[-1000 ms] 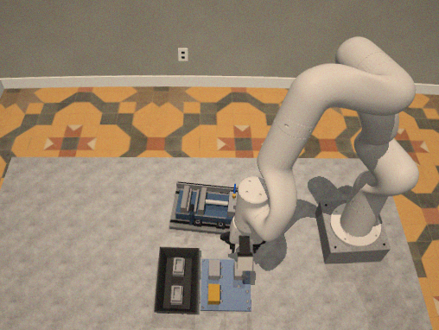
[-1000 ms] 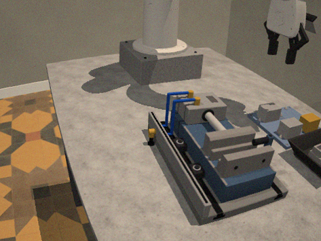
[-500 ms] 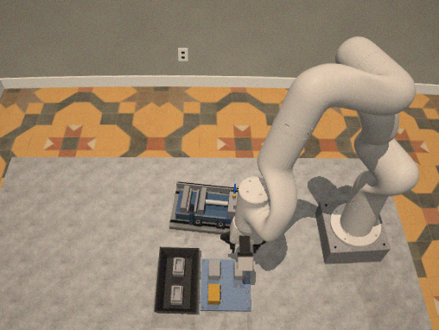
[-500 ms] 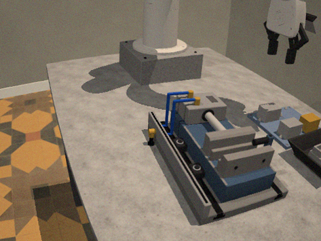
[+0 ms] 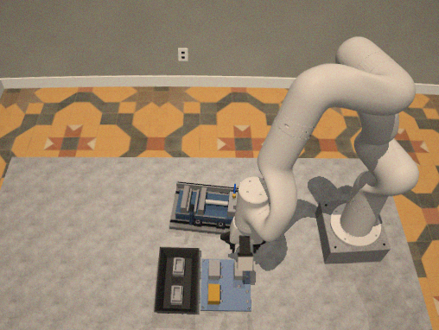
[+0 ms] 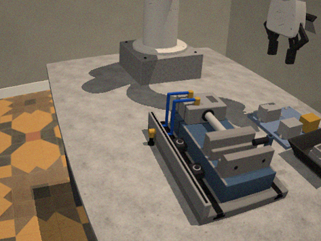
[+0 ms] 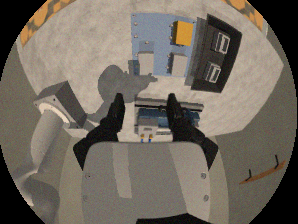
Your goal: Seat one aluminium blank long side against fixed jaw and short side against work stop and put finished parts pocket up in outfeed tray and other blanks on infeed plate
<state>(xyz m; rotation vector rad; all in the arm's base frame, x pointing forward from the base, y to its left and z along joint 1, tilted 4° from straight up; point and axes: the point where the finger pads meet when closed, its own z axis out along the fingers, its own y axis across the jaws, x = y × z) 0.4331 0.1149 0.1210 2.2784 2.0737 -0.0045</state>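
Below the open hand (image 6: 282,48); aluminium blanks (image 6: 269,112)

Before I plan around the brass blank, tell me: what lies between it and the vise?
In the top view, an aluminium blank sits on the infeed plate, directly between the brass blank and the vise.

The white arm (image 5: 302,130) arches high from its pedestal, wrist pointing down; the gripper (image 6: 282,51) hangs in the air, black fingers spread, holding nothing.
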